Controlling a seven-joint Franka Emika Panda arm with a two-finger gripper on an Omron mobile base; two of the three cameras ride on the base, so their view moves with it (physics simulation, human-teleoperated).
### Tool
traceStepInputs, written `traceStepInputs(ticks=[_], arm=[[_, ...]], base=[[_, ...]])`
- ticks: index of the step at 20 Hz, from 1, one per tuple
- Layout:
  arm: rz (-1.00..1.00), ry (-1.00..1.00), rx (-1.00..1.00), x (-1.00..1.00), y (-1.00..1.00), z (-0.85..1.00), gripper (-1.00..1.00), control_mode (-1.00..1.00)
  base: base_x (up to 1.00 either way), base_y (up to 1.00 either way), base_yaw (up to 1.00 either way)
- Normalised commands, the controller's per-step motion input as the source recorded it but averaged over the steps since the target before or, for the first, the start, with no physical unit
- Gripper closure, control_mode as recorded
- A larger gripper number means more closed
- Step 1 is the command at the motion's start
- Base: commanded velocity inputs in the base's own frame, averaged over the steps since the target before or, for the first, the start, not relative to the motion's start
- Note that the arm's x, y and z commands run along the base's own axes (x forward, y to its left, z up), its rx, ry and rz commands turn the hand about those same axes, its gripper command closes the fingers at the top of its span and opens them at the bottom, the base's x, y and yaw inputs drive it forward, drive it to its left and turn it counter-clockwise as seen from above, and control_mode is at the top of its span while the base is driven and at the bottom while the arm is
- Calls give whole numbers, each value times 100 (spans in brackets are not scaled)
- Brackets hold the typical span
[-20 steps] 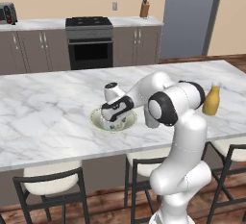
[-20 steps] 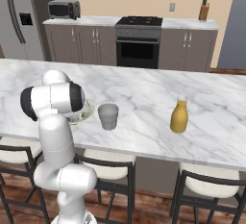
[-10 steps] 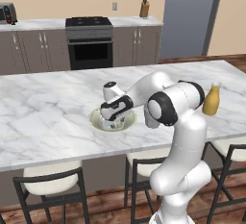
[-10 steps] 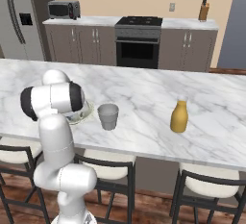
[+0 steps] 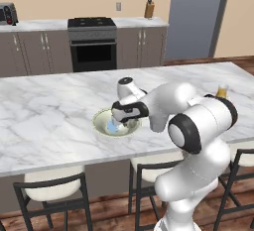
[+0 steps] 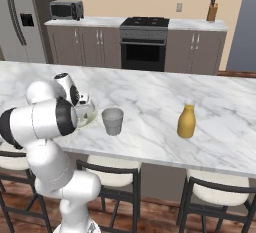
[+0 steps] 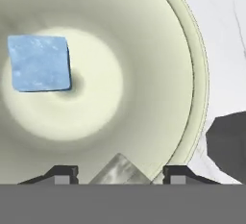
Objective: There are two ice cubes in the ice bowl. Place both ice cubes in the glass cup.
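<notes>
Down inside the ice bowl (image 7: pixel 144 35) the hand (image 7: pixel 113 172) has risen slightly — fingers parted around one pale ice cube (image 7: pixel 120 172).

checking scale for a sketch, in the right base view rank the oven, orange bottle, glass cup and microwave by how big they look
1. oven, largest
2. microwave
3. orange bottle and glass cup, too alike to rank: the bottle is taller, the cup wider

Both sit nearer the camera than the appliances, so looks may mislead.

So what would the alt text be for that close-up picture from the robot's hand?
Looking straight down into a pale cream-green ice bowl, one pale-blue ice cube lies at upper left of its floor. Two dark fingers rise at the bottom edge with a pale translucent block between them; marble counter shows at right.
</notes>
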Motion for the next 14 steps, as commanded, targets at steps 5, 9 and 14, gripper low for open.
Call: traceStepInputs(ticks=[5,9,14], arm=[[-26,-11,19,-14,-75,96,100,-100],[-24,-7,13,6,-38,100,100,-100],[-14,-5,2,2,-29,45,100,-100]], base=[[0,0,0],[0,0,0],[0,0,0]])
